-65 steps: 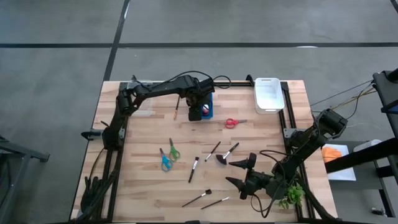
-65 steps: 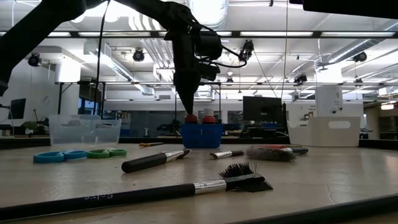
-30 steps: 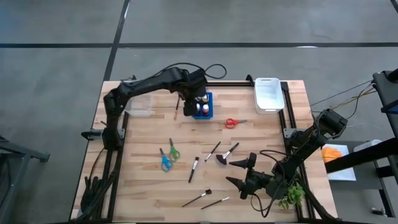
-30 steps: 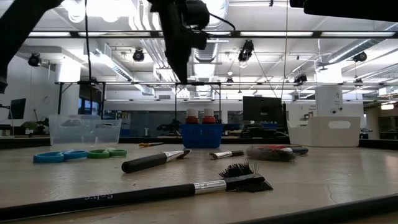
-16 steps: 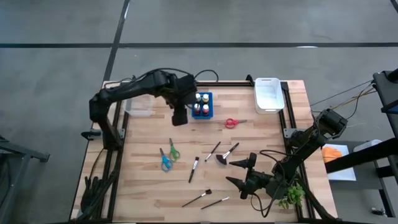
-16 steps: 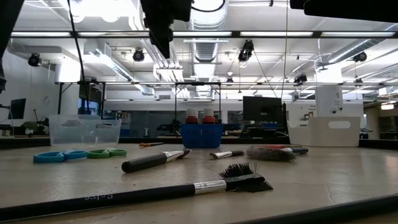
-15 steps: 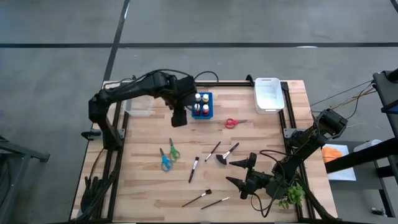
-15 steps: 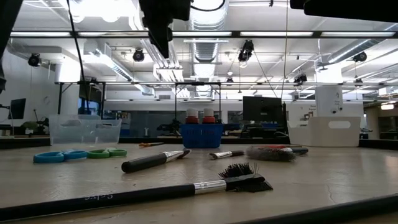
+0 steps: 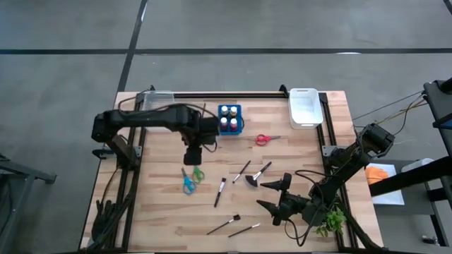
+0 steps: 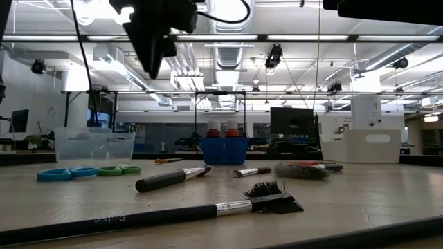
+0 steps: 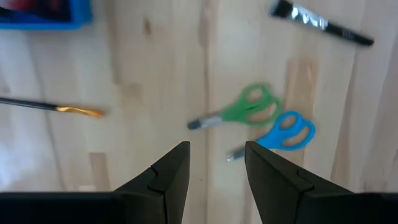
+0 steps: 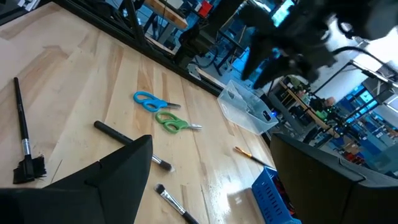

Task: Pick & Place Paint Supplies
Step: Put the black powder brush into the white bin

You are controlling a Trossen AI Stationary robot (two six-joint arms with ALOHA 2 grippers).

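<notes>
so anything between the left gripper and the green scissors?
No. The left wrist view shows only bare wood between the open left gripper and the green scissors.

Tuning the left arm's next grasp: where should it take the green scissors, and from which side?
Best guess: come straight down and pinch the green scissors across the closed blades near the pivot. They lie flat on the table with nothing to get under. The blue scissors lie close alongside, so the handle loops look crowded. The left pincer hangs open well above them.

Green scissors (image 9: 197, 171) beside blue scissors (image 9: 187, 183); brushes (image 9: 220, 190) scattered flat.
</notes>
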